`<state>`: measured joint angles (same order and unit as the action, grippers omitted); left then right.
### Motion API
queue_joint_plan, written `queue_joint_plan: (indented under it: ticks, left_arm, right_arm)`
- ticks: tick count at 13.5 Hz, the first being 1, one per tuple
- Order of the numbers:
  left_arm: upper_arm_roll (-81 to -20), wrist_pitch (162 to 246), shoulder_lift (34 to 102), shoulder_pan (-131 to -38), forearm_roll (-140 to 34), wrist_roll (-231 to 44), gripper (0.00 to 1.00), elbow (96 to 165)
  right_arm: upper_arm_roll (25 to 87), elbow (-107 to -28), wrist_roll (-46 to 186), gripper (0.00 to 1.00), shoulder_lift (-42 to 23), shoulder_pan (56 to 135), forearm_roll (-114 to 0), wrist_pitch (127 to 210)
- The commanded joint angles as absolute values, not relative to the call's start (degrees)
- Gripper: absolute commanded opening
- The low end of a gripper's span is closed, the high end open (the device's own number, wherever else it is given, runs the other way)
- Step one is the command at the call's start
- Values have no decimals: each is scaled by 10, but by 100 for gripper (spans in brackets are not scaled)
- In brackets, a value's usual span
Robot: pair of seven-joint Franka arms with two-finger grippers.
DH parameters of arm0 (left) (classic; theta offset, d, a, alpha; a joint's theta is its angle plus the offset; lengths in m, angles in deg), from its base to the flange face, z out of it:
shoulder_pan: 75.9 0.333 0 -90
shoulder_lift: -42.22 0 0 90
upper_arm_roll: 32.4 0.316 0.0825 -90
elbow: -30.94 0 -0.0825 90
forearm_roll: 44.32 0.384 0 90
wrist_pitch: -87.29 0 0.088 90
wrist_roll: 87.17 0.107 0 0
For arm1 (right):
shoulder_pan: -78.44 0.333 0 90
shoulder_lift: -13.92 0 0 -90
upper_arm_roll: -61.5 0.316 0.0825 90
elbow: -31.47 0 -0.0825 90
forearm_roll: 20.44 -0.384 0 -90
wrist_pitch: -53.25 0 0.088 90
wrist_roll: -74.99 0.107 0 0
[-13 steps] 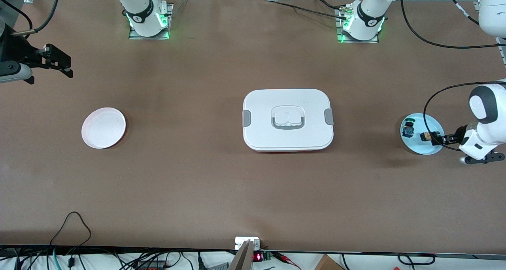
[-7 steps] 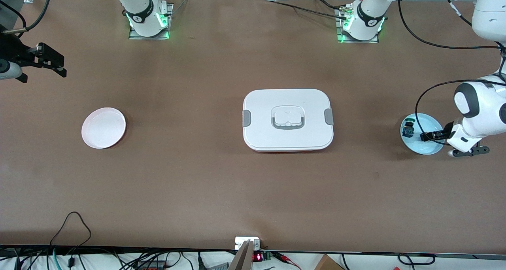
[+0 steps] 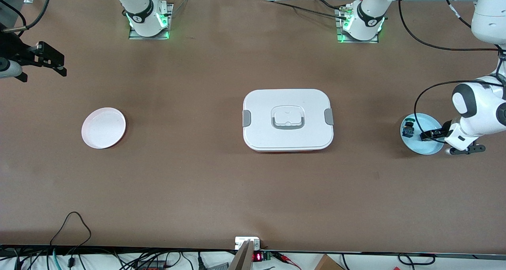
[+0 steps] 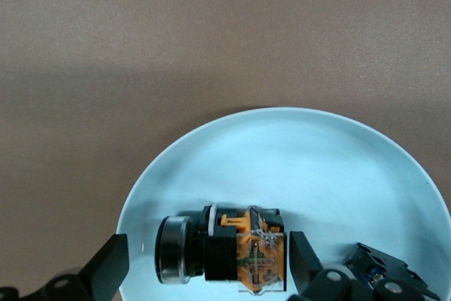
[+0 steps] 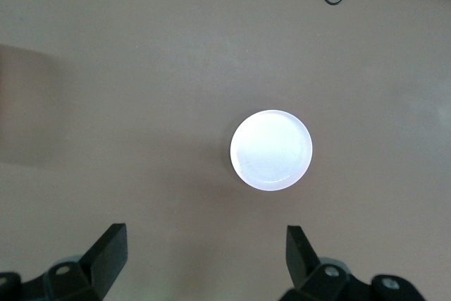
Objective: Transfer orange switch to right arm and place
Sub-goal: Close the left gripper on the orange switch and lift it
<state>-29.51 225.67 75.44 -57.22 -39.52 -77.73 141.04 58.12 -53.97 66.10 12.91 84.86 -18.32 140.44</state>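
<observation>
Both fingers of the left pincer (image 4: 204,273), spread wide, flank the switch (image 4: 222,249), whose long axis spans the gap; right pincer (image 5: 204,259) waits wide over the desk (image 3: 197,183).

Brown matte tabletop (image 3: 197,175); white rectangular lidded box (image 3: 288,119) with grey clips; white round plate (image 3: 103,127); pale blue dish (image 4: 338,167); black-and-orange switch (image 4: 225,255), cap perhaps amber.

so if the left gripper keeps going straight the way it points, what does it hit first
Most likely the orange switch: it lies between the open fingers of the left gripper, on the light blue plate. How much gap remains is unclear.
</observation>
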Motion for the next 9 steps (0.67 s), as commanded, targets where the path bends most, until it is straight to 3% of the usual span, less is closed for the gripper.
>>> queue_joint_plan:
  ticks: [1, 2, 4, 7, 9]
  left_arm:
    - [-299, 2265, 756, -567, -383, -771, 100, 1412]
    - [-299, 2265, 756, -567, -383, -771, 100, 1412]
    - [-299, 2261, 757, -567, -383, -770, 68, 1412]
    - [-300, 2255, 756, -566, -383, -735, 44, 1409]
    - [-300, 2255, 755, -562, -383, -715, 35, 1404]
  right_arm:
    - [585, -535, 666, 100, 132, 850, -184, 1403]
    - [585, -535, 666, 100, 133, 850, -185, 1402]
    - [582, -535, 666, 100, 133, 850, -186, 1403]
    - [582, -535, 666, 100, 133, 850, -186, 1403]
    - [582, -535, 667, 100, 133, 850, -183, 1403]
